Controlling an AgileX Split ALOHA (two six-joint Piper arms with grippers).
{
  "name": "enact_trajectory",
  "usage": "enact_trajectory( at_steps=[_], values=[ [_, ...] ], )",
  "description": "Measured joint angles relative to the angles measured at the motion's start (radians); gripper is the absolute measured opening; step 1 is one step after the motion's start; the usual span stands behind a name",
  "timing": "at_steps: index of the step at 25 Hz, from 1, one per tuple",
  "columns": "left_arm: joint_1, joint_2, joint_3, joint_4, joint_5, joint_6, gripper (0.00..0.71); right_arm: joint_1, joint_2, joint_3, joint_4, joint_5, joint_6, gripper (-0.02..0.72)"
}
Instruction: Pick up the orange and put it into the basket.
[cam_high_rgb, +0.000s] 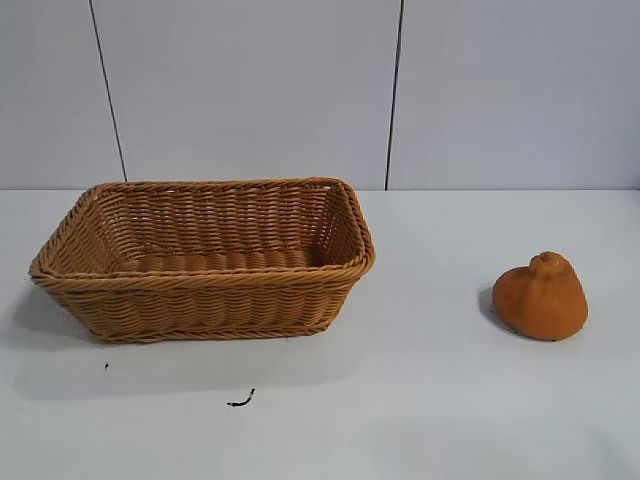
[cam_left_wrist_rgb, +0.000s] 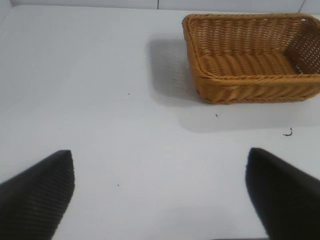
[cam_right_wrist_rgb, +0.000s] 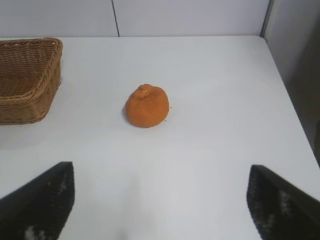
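Note:
The orange (cam_high_rgb: 541, 296) is a dull-orange knobby fruit that rests on the white table at the right; it also shows in the right wrist view (cam_right_wrist_rgb: 147, 105). The basket (cam_high_rgb: 200, 287) is a tan woven wicker rectangle at the left, and nothing shows inside it. It also shows in the left wrist view (cam_left_wrist_rgb: 235, 85) and at the edge of the right wrist view (cam_right_wrist_rgb: 25, 100). My right gripper (cam_right_wrist_rgb: 161, 175) is open and empty, some way short of the orange. My left gripper (cam_left_wrist_rgb: 160, 162) is open and empty, well short of the basket. Neither gripper shows in the exterior view.
A small dark squiggle mark (cam_high_rgb: 241, 401) lies on the white table (cam_high_rgb: 420, 400) in front of the basket. The table's far right edge (cam_right_wrist_rgb: 290, 95) lies beyond the orange. A pale panelled wall stands behind the table.

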Motion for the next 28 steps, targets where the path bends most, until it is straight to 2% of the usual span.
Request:
enact_trajectory(
  at_steps=[8,10,15,17,20,26,28],
  values=[
    [0.000,0.000,0.000,0.000,0.000,0.000,0.666,0.000,0.000,-0.001,0.006,-0.003,0.000,0.636],
    [0.000,0.000,0.000,0.000,0.000,0.000,0.666,0.000,0.008,-0.020,-0.013,-0.020,0.000,0.617],
    [0.000,0.000,0.000,0.000,0.000,0.000,0.666,0.005,0.188,-0.138,-0.129,-0.147,0.000,0.596],
    [0.000,0.000,0.000,0.000,0.000,0.000,0.666,0.005,0.309,-0.214,-0.137,-0.164,0.000,0.595],
    [0.000,0.000,0.000,0.000,0.000,0.000,0.666,0.005,0.531,-0.338,-0.114,-0.155,0.000,0.595],
    [0.000,0.000,0.000,0.000,0.000,0.000,0.666,0.005,0.974,-0.598,-0.011,-0.072,0.000,0.595],
    [0.000,0.000,0.000,0.000,0.000,0.000,0.666,0.005,1.103,-0.666,0.006,-0.061,-0.003,0.598]
  ],
)
